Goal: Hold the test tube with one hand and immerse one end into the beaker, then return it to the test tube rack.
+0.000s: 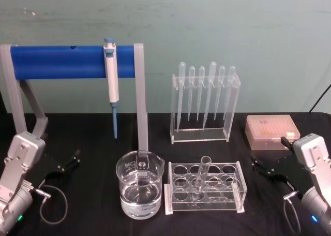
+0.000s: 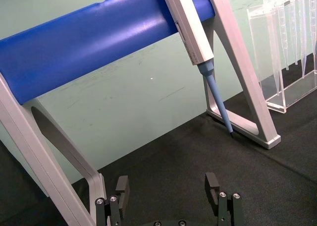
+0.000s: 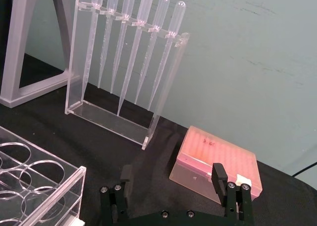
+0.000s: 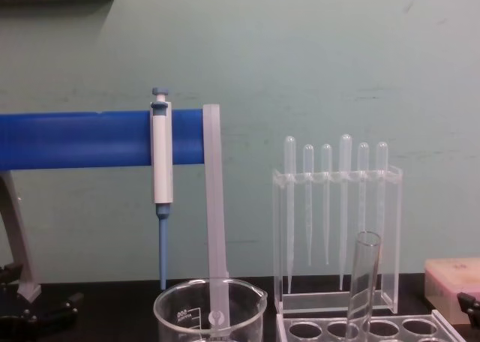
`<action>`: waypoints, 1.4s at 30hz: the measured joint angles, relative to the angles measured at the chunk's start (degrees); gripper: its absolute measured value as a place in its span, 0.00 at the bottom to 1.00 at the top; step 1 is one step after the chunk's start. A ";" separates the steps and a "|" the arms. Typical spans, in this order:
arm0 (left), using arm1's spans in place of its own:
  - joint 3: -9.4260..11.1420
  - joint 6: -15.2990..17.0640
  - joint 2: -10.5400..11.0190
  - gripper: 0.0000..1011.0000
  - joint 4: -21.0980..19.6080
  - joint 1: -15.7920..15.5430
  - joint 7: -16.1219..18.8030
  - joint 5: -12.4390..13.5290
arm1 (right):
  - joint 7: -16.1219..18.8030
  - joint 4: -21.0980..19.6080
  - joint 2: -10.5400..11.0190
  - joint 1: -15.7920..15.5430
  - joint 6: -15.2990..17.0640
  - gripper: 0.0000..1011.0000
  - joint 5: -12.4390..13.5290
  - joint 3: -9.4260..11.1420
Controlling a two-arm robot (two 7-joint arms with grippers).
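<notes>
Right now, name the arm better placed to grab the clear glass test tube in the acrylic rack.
Likely right: the right gripper sits beside the rack, near the test tube; the left gripper lies beyond the glass beaker.

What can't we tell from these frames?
- Chest view: beaker water level and test tube lower end, cut off by the bottom edge.
- Head view: beaker's graduation numbers, too small.
- Head view: tube's tip inside the rack, blurred by clear walls.
- Parked, open: left gripper, right gripper.
</notes>
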 joint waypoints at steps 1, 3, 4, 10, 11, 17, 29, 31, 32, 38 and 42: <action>0.00 0.00 0.00 0.99 0.00 0.00 0.00 0.00 | 0.00 0.00 0.00 0.00 0.00 0.99 0.00 0.00; 0.00 0.00 0.00 0.99 0.00 0.00 0.00 0.00 | 0.00 0.00 0.00 0.00 0.00 0.99 0.00 0.00; 0.00 0.00 0.00 0.99 0.00 0.00 0.00 0.00 | 0.00 0.00 0.00 0.00 0.00 0.99 0.00 0.00; 0.00 0.00 0.00 0.99 0.00 0.00 0.00 0.00 | 0.00 0.00 0.00 0.00 0.00 0.99 0.00 0.00; 0.00 0.00 0.00 0.99 0.00 0.00 0.00 0.00 | 0.00 0.00 0.00 0.00 0.00 0.99 0.00 0.00; 0.00 0.00 0.00 0.99 0.00 0.00 0.00 0.00 | 0.00 0.00 0.00 0.00 0.00 0.99 0.00 0.00; 0.00 0.00 0.00 0.99 0.00 0.00 0.00 0.00 | 0.00 0.00 0.00 0.00 0.00 0.99 0.00 0.00; 0.00 0.00 0.00 0.99 0.00 0.00 0.00 0.00 | 0.00 0.00 0.00 0.00 0.00 0.99 0.00 0.00; 0.00 0.00 0.00 0.99 0.00 0.00 0.00 0.00 | 0.00 0.00 0.00 0.00 0.00 0.99 0.00 0.00; 0.00 0.00 0.00 0.99 0.00 0.00 0.00 0.00 | 0.10 -0.29 0.09 -0.37 0.00 0.99 -0.11 0.51; 0.00 0.00 0.00 0.99 0.00 0.00 0.00 0.00 | 0.39 -1.79 0.74 -1.70 -0.01 0.99 -0.17 1.58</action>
